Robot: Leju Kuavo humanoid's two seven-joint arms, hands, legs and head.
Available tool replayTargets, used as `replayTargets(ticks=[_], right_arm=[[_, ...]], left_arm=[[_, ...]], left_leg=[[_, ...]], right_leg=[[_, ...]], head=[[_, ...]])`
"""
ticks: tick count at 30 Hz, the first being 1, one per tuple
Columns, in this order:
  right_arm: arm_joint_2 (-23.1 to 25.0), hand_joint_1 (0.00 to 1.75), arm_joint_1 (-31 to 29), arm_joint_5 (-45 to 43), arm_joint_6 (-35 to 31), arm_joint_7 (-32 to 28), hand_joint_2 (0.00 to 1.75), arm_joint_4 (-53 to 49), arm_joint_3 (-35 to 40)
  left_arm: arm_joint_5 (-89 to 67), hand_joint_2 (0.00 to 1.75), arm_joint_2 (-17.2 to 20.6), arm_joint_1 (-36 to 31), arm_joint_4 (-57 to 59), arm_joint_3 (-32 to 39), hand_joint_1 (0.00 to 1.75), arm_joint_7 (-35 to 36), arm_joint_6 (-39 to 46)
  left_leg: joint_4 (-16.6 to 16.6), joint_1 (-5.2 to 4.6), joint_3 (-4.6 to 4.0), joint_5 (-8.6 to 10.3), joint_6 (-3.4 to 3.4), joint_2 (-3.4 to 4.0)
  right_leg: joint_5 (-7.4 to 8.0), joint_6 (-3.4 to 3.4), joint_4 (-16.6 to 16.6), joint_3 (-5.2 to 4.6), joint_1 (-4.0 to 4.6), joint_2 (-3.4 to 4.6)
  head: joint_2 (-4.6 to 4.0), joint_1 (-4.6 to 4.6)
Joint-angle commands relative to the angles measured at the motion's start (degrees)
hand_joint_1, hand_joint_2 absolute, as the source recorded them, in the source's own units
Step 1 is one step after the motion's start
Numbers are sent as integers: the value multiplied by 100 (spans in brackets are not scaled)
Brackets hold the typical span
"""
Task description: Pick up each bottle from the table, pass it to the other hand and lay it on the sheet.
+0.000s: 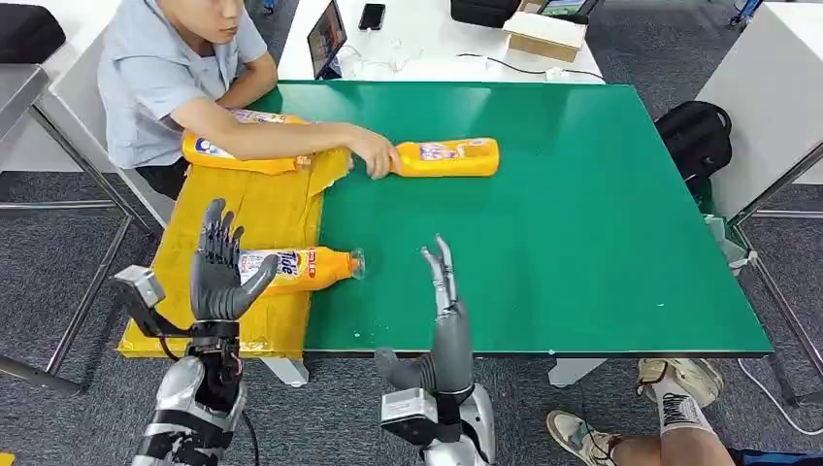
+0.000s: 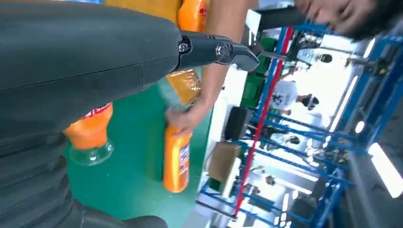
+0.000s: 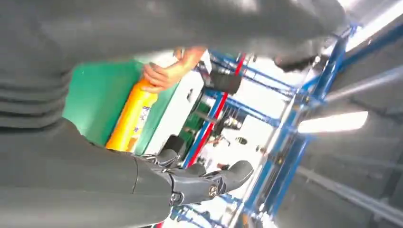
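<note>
An orange bottle point(image 1: 309, 266) lies on its side across the yellow sheet's point(image 1: 262, 218) right edge, cap toward the green table point(image 1: 582, 233). My left hand point(image 1: 220, 265) is raised open just left of it, fingers spread, holding nothing. My right hand point(image 1: 444, 291) is raised open near the table's front edge, right of that bottle and apart from it. A person's hand point(image 1: 374, 155) holds the neck of a yellow bottle point(image 1: 448, 157) lying on the table farther back. Another bottle point(image 1: 233, 153) lies on the sheet's far end under the person's arm. The left wrist view shows the near bottle point(image 2: 90, 135) and the held one point(image 2: 177, 161).
A person in a grey shirt point(image 1: 165, 68) sits at the table's far left corner, arm stretched over the sheet. A white desk point(image 1: 437, 39) with a laptop and box stands behind the table. A black bag point(image 1: 697, 136) lies at the right; someone's shoes point(image 1: 621, 408) are near the front right.
</note>
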Motion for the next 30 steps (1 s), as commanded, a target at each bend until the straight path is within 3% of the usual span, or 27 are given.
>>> replayTargets(ticks=[1,5,8,10,13,14,16,20,23,30], right_arm=[[173,0,101,-1,-13,4,175,-187,-453],[-84,0,155,-521,-13,4,175,4,-333],[121,0,159,-193,-13,4,175,99,-670],[-35,0,182,-843,-13,4,175,234,-736],[-433,0,-53,-421,1,4,175,1008,-828],[-587,0,-234,227,-13,111,175,1412,-969],[-593,0,-352,1657,-13,567,175,1634,-1558],[-1156,0,-707,2684,416,1624,175,2051,-1411],[-1289,0,-852,3131,478,1989,175,2188,-1386],[-1305,0,-1676,3221,410,2018,175,3293,-1437]], left_arm=[[37,175,-234,156,-385,296,0,39,10],[329,175,-283,448,-606,338,0,-60,109],[273,175,-293,915,-988,291,0,-115,314],[-221,175,-210,1442,-1410,70,0,-341,581],[-604,175,-122,1671,-1682,-34,0,-547,840],[-738,175,-103,1692,-1728,-30,0,-599,961],[-895,175,-81,1728,-1798,-43,0,-658,1017],[-1369,175,-67,1839,-2025,-102,0,-770,1218],[-1416,175,-74,1757,-1946,-97,0,-696,1197],[-1444,175,-83,1419,-1428,-201,0,-709,1016]], left_leg=[[-1,2,23,-9,-5,9],[-3,2,27,-9,-6,4],[-8,2,30,-9,-4,22],[-10,0,33,-12,-3,26],[-12,3,62,-27,-4,25],[-12,4,44,-19,-6,16],[-12,5,38,-14,-6,7],[-7,2,26,-14,-2,6],[-7,0,29,-13,-2,-5],[-12,-3,47,-12,0,4]], right_leg=[[-7,-9,-1,21,4,0],[-10,-9,-1,27,5,-6],[-4,-6,-9,28,4,12],[-6,-5,-10,28,2,13],[-19,-9,-17,60,6,9],[-11,-6,-18,45,6,2],[-10,-9,-20,39,7,-5],[-14,4,-15,30,4,1],[-17,5,-12,37,2,-11],[-16,4,-13,52,1,-5]], head=[[0,0],[0,0],[0,-2],[0,0],[0,0],[0,-2],[0,0],[0,-2],[0,0],[0,-2]])
